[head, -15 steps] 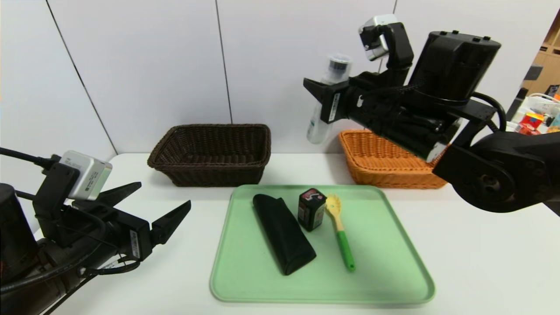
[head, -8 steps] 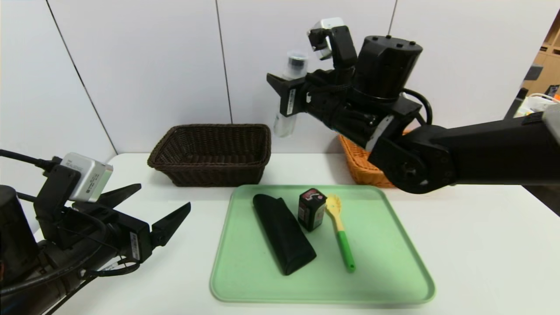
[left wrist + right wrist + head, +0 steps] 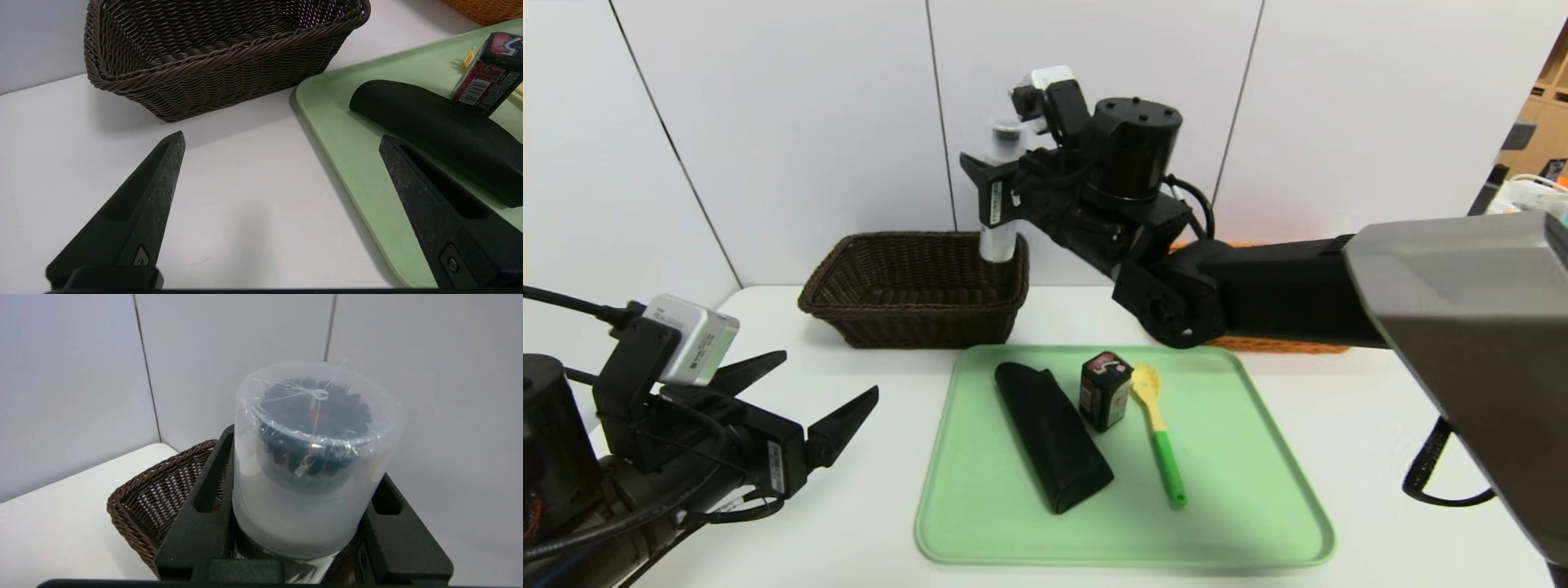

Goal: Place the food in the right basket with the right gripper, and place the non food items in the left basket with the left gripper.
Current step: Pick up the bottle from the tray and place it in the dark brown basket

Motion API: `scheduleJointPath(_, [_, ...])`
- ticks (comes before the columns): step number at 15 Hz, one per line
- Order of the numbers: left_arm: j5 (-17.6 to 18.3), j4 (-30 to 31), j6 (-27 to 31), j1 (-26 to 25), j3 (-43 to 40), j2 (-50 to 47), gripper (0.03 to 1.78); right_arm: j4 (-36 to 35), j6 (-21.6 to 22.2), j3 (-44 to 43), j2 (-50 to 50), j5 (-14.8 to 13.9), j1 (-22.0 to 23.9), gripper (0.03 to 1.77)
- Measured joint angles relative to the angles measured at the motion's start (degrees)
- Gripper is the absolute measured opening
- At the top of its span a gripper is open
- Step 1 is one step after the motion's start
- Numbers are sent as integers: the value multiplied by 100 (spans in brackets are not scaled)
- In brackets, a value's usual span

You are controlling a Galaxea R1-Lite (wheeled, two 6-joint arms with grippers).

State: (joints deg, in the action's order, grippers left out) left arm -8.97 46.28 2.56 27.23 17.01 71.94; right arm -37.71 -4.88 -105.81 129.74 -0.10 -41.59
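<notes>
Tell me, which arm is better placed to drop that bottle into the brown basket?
The right. Its gripper already clamps the white bottle above the dark brown basket, while the left gripper sits open and empty, low beside the tray.

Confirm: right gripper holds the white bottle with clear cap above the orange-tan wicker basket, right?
Wrong basket. The right gripper holds the white bottle with clear cap above the dark brown wicker basket, as the head view and right wrist view show.
</notes>
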Motion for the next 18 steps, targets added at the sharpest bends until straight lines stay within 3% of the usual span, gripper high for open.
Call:
scheduleJointPath(3, [0, -2, -2, 0, -12, 5, 169, 204, -2, -516, 410, 141, -30, 73])
scheduleJointPath(9, [-1, -5, 7, 0, -50, 22, 169, 168, 2, -636, 936, 323, -33, 73])
scheduleJointPath(18, [-9, 11, 5, 2, -155, 2, 169, 166, -2, -642, 1058, 323, 83, 73])
